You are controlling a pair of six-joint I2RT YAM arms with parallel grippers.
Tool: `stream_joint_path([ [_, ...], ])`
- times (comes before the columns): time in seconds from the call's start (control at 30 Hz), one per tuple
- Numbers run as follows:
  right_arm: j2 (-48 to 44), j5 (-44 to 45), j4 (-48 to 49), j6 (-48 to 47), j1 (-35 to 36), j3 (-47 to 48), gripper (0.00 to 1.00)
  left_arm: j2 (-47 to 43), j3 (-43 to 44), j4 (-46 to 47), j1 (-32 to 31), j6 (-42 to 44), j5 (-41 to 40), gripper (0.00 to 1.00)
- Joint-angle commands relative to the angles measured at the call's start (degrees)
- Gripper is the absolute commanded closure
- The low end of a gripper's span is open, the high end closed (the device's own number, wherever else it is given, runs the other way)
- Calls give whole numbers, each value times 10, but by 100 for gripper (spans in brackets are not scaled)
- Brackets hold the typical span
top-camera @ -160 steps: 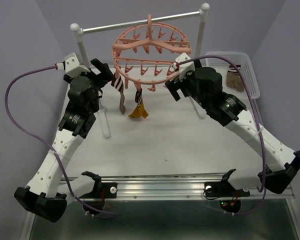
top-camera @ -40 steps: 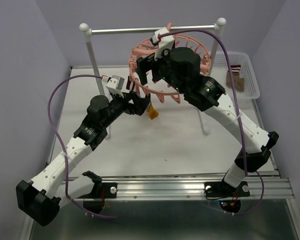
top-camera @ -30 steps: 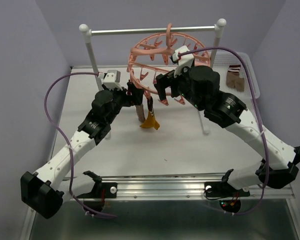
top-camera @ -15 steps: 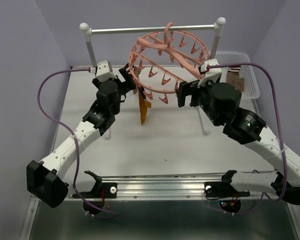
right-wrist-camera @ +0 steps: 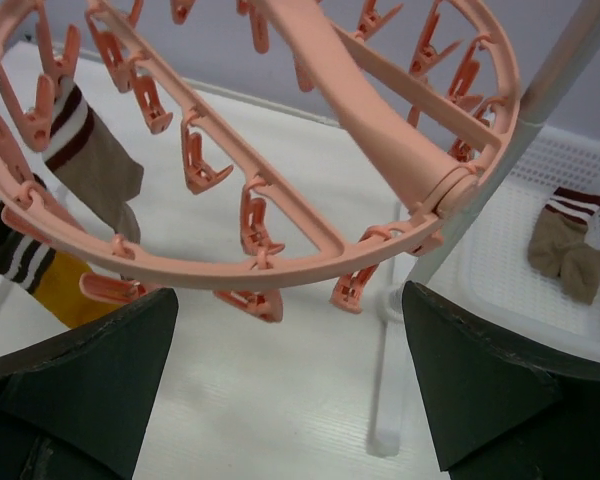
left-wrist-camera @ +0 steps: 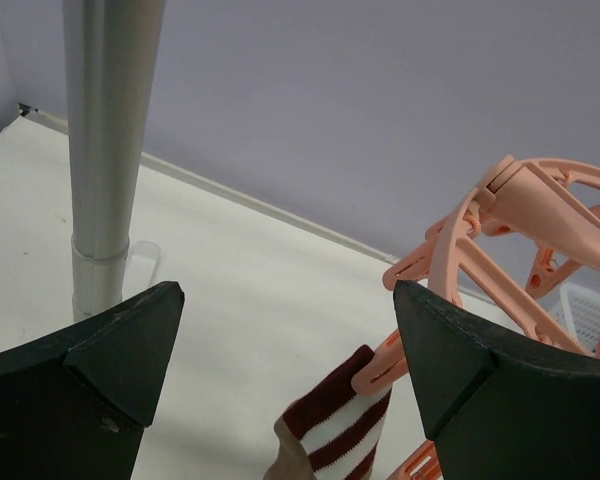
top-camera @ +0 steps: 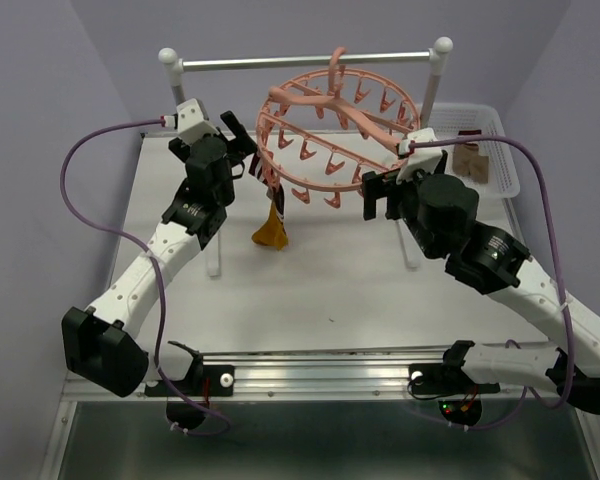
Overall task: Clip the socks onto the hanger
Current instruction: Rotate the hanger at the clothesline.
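The salmon-pink hanger [top-camera: 330, 125] hangs by its hook from the rail, tilted. Two socks dangle from clips on its left side: a brown one with a dark and white striped cuff [right-wrist-camera: 88, 160] and one with a mustard-orange part [top-camera: 271, 230]. In the left wrist view the striped cuff [left-wrist-camera: 342, 430] sits pinched in a pink clip [left-wrist-camera: 376, 368]. My left gripper [top-camera: 240, 148] is open just left of the ring, with nothing between its fingers [left-wrist-camera: 115, 365]. To the right of the ring and lower, my right gripper [top-camera: 379, 195] is open and empty. Under the ring's near edge [right-wrist-camera: 280, 265] are its fingers [right-wrist-camera: 470, 370].
A metal rail on white posts [top-camera: 180, 90] carries the hanger; the right post [right-wrist-camera: 540, 110] stands close to my right gripper. A white basket [top-camera: 500, 150] at the back right holds another brown sock [right-wrist-camera: 568, 245]. The left post [left-wrist-camera: 105, 150] rises just left of my left gripper.
My left gripper has pulled back to the left, off the ring. The right gripper has moved to the right. The ring has swung and the mustard-orange sock has swayed left.
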Motion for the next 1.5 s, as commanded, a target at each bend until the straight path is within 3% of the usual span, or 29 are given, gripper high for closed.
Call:
stream_joint_path([
  [0.0, 3, -63, 15, -141, 6, -16, 0, -23, 39, 10, 1, 25, 4, 1],
  [0.13, 12, -165, 16, -364, 6, -26, 0, -41, 36, 6, 1, 45, 20, 1],
  [0.27, 52, -180, -7, -581, 6, 1, 0, -56, 27, -3, 2, 55, 25, 1],
  [0.3, 64, -184, -33, -604, 6, 12, 3, -57, 24, -7, 1, 58, 26, 1],
  [0.33, 76, -185, -43, -621, 6, 25, 15, -60, 23, -8, 2, 60, 26, 1],
  [0.4, 124, -201, -98, -640, 6, 96, 27, -66, 21, -12, 1, 63, 29, 1],
  [0.53, 203, -225, -191, -647, 0, 205, 37, -79, 14, -10, 2, 77, 36, 1],
  [0.7, 294, -210, -252, -623, -5, 309, 69, -105, -5, -10, 4, 88, 39, 1],
  [0.73, 306, -212, -267, -616, -5, 310, 69, -110, -5, -10, 4, 88, 38, 1],
  [0.87, 356, -248, -320, -581, -5, 384, 88, -141, -28, -13, 4, 84, 36, 1],
  [1.03, 383, -253, -295, -536, -5, 382, 99, -166, -52, -19, 4, 72, 36, 1],
  [1.13, 400, -264, -269, -481, -5, 402, 99, -176, -64, -23, 4, 54, 39, 1],
  [1.37, 401, -256, -160, -228, -5, 426, 99, -177, -79, -25, 5, 37, 51, 1],
  [1.47, 415, -247, -144, -167, -5, 435, 99, -176, -80, -28, 4, 32, 62, 1],
])
